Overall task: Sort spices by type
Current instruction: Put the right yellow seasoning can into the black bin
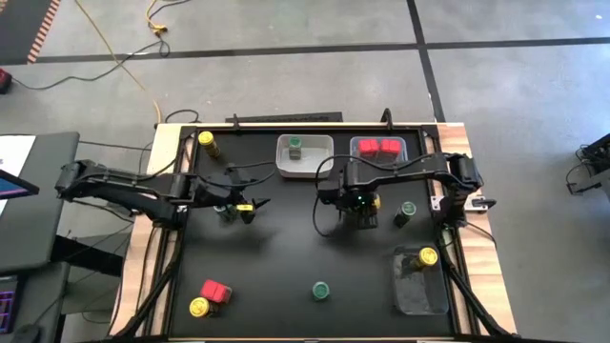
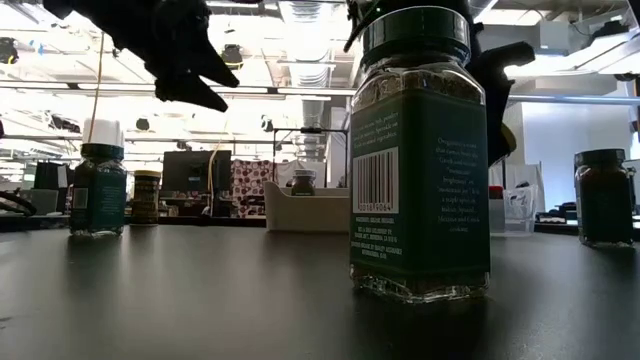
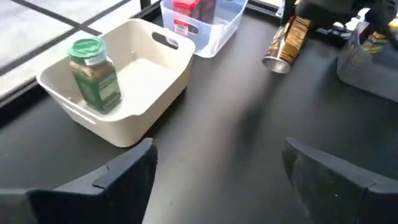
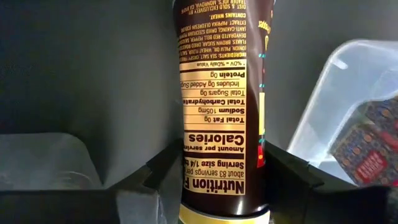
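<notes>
The right gripper (image 4: 211, 186) pinched a yellow-lidded jar (image 4: 221, 93) aloft near mid-table, likely bound for the clear bin (image 1: 419, 286), while the left gripper (image 3: 214, 174) hovered spread and empty

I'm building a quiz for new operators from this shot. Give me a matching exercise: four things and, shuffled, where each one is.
Things:
1. green-lidded jar
2. red boxes
3. yellow-lidded jar
4. left gripper

Places:
A. in the clear bin
B. between the shut jaws of the right gripper
C. in the white bin
D. open, above bare table

Pairs: 1-C, 2-A, 3-B, 4-D
</notes>
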Robot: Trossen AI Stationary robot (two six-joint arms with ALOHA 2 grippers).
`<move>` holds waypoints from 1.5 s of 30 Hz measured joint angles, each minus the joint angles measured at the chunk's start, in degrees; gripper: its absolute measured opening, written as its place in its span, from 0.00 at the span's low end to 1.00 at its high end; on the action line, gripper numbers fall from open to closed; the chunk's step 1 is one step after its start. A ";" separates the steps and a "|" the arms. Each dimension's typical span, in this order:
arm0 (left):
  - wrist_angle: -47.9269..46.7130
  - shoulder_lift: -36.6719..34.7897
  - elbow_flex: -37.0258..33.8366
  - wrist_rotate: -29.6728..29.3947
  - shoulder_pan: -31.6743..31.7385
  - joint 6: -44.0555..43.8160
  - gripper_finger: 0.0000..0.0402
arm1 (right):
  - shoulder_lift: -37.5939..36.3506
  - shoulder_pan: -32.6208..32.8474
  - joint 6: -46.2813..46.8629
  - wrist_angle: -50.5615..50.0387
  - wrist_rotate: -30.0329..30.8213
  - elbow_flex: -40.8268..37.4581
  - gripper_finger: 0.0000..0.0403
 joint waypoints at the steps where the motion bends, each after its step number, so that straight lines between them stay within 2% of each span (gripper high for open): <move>1: 0.31 0.80 0.00 0.00 -0.01 -0.60 0.85 | 0.00 0.20 0.19 0.03 -0.03 0.00 0.50; 7: 1.26 5.46 -0.02 0.09 -0.02 -4.94 0.96 | 0.00 1.17 0.99 -0.54 -0.08 0.00 0.50; 10: 1.86 7.25 -0.02 0.16 -0.04 -5.37 0.96 | -1.25 1.85 0.99 -0.69 -0.10 -0.02 0.50; 13: 2.10 8.90 -0.02 1.14 -0.29 -10.22 0.96 | -4.41 2.32 0.77 -0.57 -0.11 -0.02 0.50; 16: 8.42 11.15 -0.04 2.57 0.21 -13.33 0.96 | -8.66 2.37 0.93 1.01 -0.10 -0.02 0.50; 21: 26.50 18.70 1.90 11.91 1.13 -5.93 0.96 | -15.07 2.70 0.99 5.01 0.03 -0.02 0.50; 23: 29.35 22.55 4.94 14.62 1.09 -2.29 0.96 | -16.53 2.97 1.02 5.98 0.03 0.00 0.50; 32: 29.07 37.48 23.66 16.65 1.05 14.06 0.96 | -17.73 6.58 1.15 5.19 0.47 0.00 0.50; 35: 28.53 40.78 28.42 17.55 1.07 15.79 0.96 | -17.75 7.95 1.79 5.44 2.05 0.00 0.50; 39: 28.51 44.40 33.11 22.09 1.07 15.83 0.96 | -17.73 8.97 3.81 5.61 3.18 0.00 0.50; 45: 28.13 47.02 35.66 24.36 0.64 15.76 0.96 | -17.77 9.38 6.58 5.56 4.14 0.00 0.50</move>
